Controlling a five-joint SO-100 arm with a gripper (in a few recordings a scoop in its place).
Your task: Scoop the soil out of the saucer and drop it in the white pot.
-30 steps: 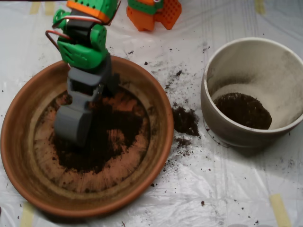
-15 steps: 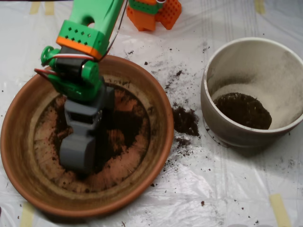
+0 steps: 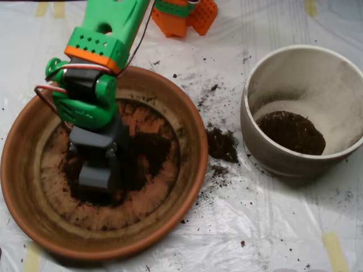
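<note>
tool point(image 3: 97, 173) sits low in the saucer point(image 3: 187, 187), grey shell pressed into the dark soil point(image 3: 144, 156) left of the dish centre; whether its halves are apart or together cannot be told from above, since the green arm point(image 3: 91, 90) covers the hinge and the lower edge is sunk in earth. largest first: desk point(image 3: 295, 226) under a white plastic sheet, wrinkled, with tape strips at the edges. next the terracotta saucer, wide and shallow, stained bottom showing orange where soil is thin. then the white pot point(image 3: 266, 153), well apart to the right of the saucer, with a small dark heap already at its bottom. relation that matters: pot lies right and slightly up in the picture from the tool, across the saucer rim. judgement: load must lift clear of that rim, then travel right. spilled soil point(image 3: 221, 144) lies between dish and pot, with finer crumbs scattered around, so some loss on the way looks likely. orange part point(image 3: 184, 16) at top edge, clear of the path.
</note>
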